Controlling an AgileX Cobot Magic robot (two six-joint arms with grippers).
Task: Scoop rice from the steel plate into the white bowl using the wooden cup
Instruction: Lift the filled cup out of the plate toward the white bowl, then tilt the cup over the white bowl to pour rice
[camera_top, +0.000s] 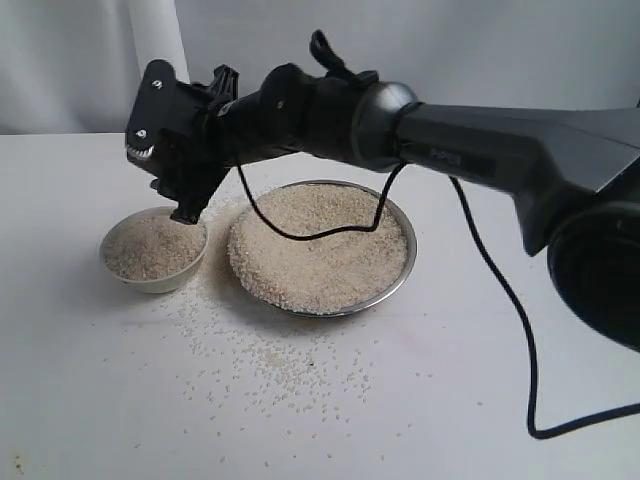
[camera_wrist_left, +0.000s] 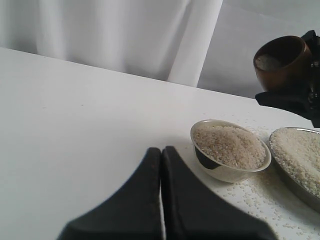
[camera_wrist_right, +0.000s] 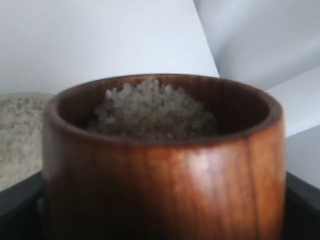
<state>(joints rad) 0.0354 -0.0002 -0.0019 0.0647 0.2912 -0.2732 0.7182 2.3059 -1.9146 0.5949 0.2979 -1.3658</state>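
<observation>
My right gripper (camera_top: 182, 196) reaches across the middle and hangs just above the far rim of the white bowl (camera_top: 152, 283), shut on the wooden cup (camera_wrist_right: 165, 165). The cup is tilted, heaped with rice (camera_wrist_right: 150, 112). From the exterior view the gripper body hides the cup; in the left wrist view the cup (camera_wrist_left: 280, 60) is up at the right. The bowl (camera_wrist_left: 227, 172) is nearly full of rice (camera_top: 150, 245). Beside it the steel plate (camera_top: 404, 268) holds a broad rice heap (camera_top: 320, 245). My left gripper (camera_wrist_left: 161, 150) is shut and empty, high over the table short of the bowl.
Loose grains (camera_top: 270, 360) are strewn over the white table in front of the bowl and plate. A black cable (camera_top: 505, 300) droops from the right arm across the plate and down to the table. A white curtain (camera_wrist_left: 125, 35) closes off the back.
</observation>
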